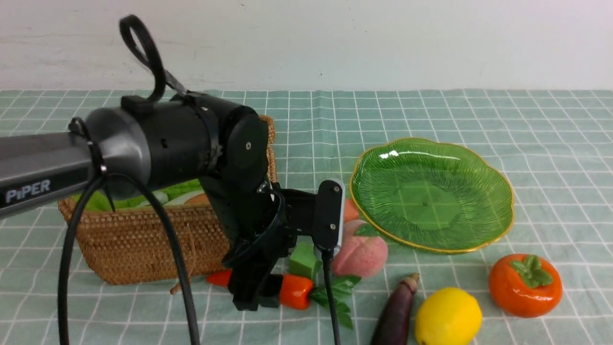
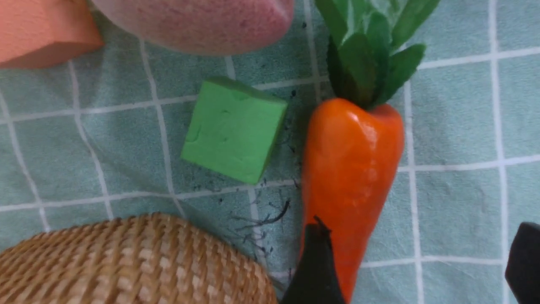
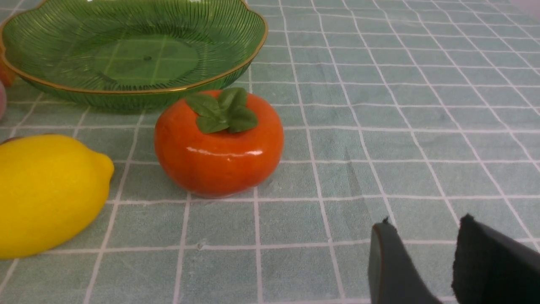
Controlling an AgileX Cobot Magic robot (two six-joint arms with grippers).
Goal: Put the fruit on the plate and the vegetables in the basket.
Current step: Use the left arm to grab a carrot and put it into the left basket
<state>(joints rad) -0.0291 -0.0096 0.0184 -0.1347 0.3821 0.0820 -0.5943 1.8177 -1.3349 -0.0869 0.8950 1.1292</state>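
Your left gripper [image 2: 417,253] hangs open over the carrot [image 2: 350,160], which lies on the tabletop [image 1: 550,120] left of the plate [image 1: 479,158]. Your right gripper [image 3: 438,261] has its jaws slightly parted, holding nothing. The peach [image 1: 360,254] sits just beside the plate's left rim; the lemon [image 1: 448,316] and persimmon [image 1: 524,287] lie in front of it.

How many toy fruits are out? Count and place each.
3: peach beside the plate's front-left rim; lemon nearest the camera; persimmon right of the lemon. The left arm could hide others.
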